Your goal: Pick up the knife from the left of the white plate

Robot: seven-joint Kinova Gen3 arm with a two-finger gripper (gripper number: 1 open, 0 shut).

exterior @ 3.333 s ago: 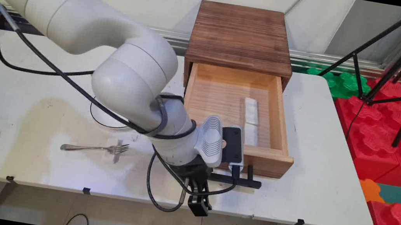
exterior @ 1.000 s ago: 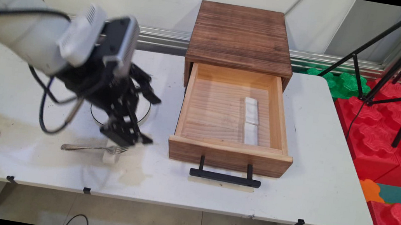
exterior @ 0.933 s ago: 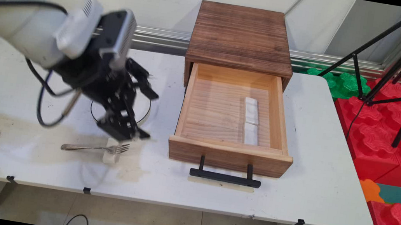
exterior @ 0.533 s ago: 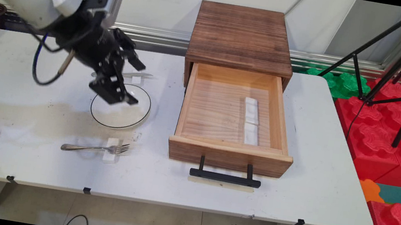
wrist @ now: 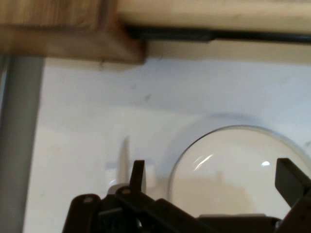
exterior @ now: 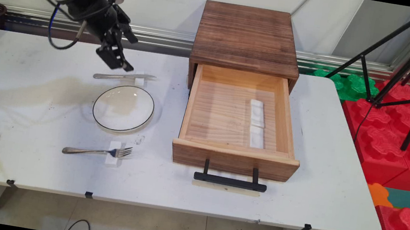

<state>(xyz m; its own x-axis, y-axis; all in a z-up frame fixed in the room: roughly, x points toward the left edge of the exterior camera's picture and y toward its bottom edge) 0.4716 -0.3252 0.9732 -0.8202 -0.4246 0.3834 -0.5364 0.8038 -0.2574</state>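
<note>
I saw the gripper (exterior: 120, 49) raised above the table's (exterior: 320, 179) far left, fingers spread apart, holding nothing; just below it lay the knife (exterior: 124, 76); nearer, the plate (exterior: 123, 108) and fork (exterior: 97, 151); at right, the drawer (exterior: 239, 115) pulled out.

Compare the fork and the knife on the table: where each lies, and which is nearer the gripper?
The fork lies on the plate's near side; the knife lies on its far side. The fork ends in tines, the knife in a plain blade. The open gripper hangs just above the knife, far from the fork. Both are silver, point toward the drawer, and rest across a small white block.
</note>
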